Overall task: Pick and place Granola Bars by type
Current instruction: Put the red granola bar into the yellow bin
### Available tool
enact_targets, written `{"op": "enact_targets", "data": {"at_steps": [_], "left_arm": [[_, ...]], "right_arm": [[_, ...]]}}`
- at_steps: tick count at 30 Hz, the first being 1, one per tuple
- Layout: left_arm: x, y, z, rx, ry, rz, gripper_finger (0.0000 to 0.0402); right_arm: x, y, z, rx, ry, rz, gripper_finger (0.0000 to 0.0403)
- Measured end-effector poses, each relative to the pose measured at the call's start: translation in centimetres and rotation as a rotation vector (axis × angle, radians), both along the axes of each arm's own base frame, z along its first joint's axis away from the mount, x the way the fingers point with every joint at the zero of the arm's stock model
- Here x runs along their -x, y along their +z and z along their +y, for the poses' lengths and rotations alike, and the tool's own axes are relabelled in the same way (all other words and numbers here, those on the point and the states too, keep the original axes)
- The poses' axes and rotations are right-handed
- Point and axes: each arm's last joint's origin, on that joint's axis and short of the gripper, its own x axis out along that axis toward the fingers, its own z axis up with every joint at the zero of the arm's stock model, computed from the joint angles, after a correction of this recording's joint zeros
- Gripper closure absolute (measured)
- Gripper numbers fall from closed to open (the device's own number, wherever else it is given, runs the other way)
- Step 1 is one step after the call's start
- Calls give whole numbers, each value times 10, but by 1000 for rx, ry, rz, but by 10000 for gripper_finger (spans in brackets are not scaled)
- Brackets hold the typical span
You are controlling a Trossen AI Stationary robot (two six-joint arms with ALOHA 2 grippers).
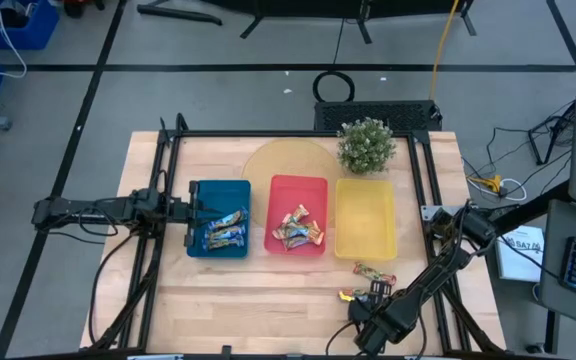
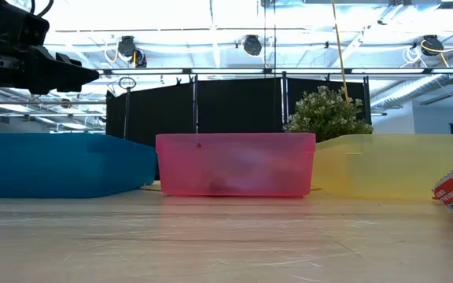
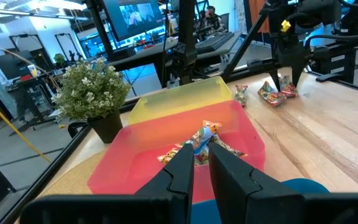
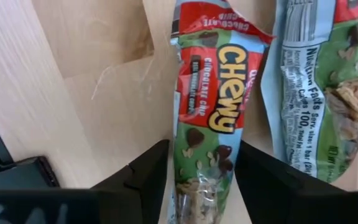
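Note:
Blue-and-yellow Granola Bars lie in the blue tray, gold ones in the red tray. Red-green bars lie on the table before the yellow tray. My right gripper points down, open, a finger on either side of one red-green bar; a second bar lies flat beside it. My left gripper hovers over the blue tray's left end, holding nothing, with a narrow gap between its fingers. My right gripper comes from above with its fingers across the red-green bar's near end, which lies flat on the table. The fingers stand right at its edges; whether they touch it, I cannot tell.
A potted plant stands behind the yellow tray beside a round mat. Metal frame rails run along both table sides. Bare wood lies between the trays and the near edge.

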Motion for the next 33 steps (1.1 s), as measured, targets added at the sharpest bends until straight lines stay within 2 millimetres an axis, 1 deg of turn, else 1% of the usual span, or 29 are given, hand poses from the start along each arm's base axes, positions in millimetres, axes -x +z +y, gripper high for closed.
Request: {"op": "enact_targets", "data": {"at_steps": [3, 7, 10, 12, 14, 17, 22, 25, 28, 31, 33], "left_arm": [[0, 0, 0, 0, 0, 0, 344], [0, 0, 0, 0, 0, 0, 344], [0, 0, 0, 0, 0, 0, 344], [0, 0, 0, 0, 0, 1, 344], [0, 0, 0, 0, 0, 0, 344], [0, 0, 0, 0, 0, 0, 344], [0, 0, 0, 0, 0, 0, 344], [0, 0, 0, 0, 0, 0, 344], [0, 0, 0, 0, 0, 0, 344], [0, 0, 0, -5, 2, -1, 344], [0, 0, 0, -7, 12, -1, 344]], "right_arm": [[0, -2, -2, 5, -11, 7, 256], [-2, -1, -4, -1, -10, 9, 308], [-4, 7, -6, -20, 0, -16, 347], [-5, 14, -9, -33, -2, -32, 363], [-6, 21, -14, -29, -11, -48, 367], [-8, 38, -20, -45, -30, -112, 362], [-10, 64, -31, -88, 33, -182, 363], [-10, 88, -44, -119, 80, -240, 372], [-8, 112, -64, -98, 111, -305, 374], [-3, 136, -92, 6, 137, -375, 370], [2, 146, -113, 119, 160, -376, 370]]}}
